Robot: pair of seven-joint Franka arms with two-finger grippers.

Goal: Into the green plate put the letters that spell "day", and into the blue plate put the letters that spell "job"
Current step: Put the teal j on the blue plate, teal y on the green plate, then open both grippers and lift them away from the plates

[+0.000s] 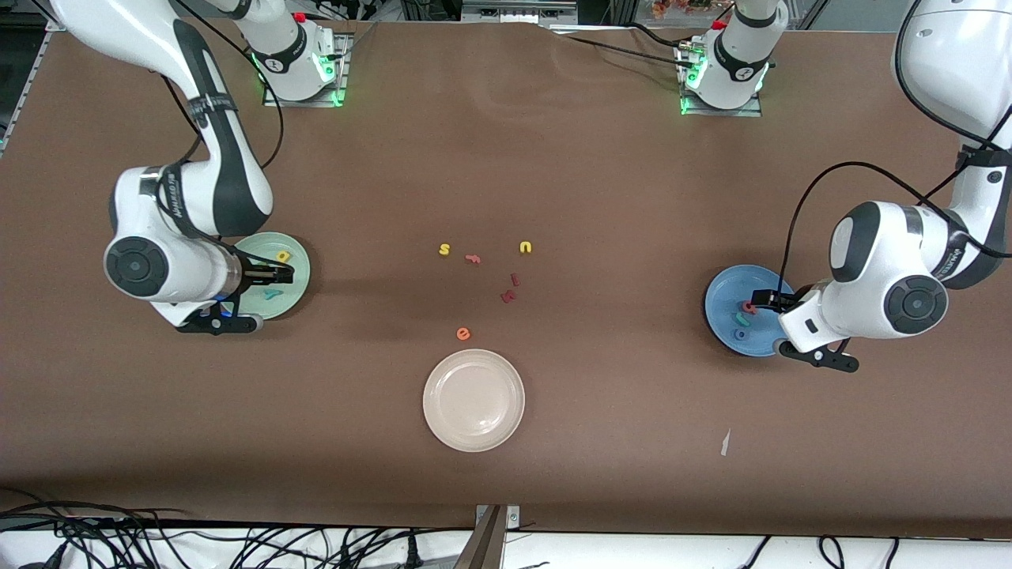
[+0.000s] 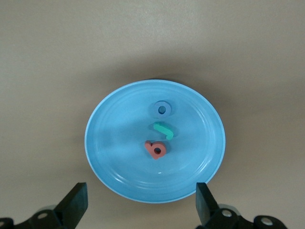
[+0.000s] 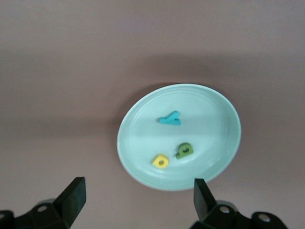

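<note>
Teal "y" (image 3: 169,119), dark green "a" (image 3: 184,150) and yellow "d" (image 3: 160,161) lie in the green plate (image 3: 224,119) under the open, empty right pincer (image 3: 135,199). The "b" (image 2: 155,149), "j" (image 2: 163,129) and "o" (image 2: 162,109) lie in the blue plate (image 2: 109,138) under the open left pincer (image 2: 141,204); nothing seems left to grasp.

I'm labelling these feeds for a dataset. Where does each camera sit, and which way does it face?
Front view: high across the table, facing both arm bases; shows both arms, left pincer over the blue plate, right pincer over the green plate.
Left wrist view: looks down on the blue plate; its open fingertips show.
Right wrist view: looks down on the green plate; open fingertips show.
Shared: each plate appears in the front view and one wrist view.
</note>
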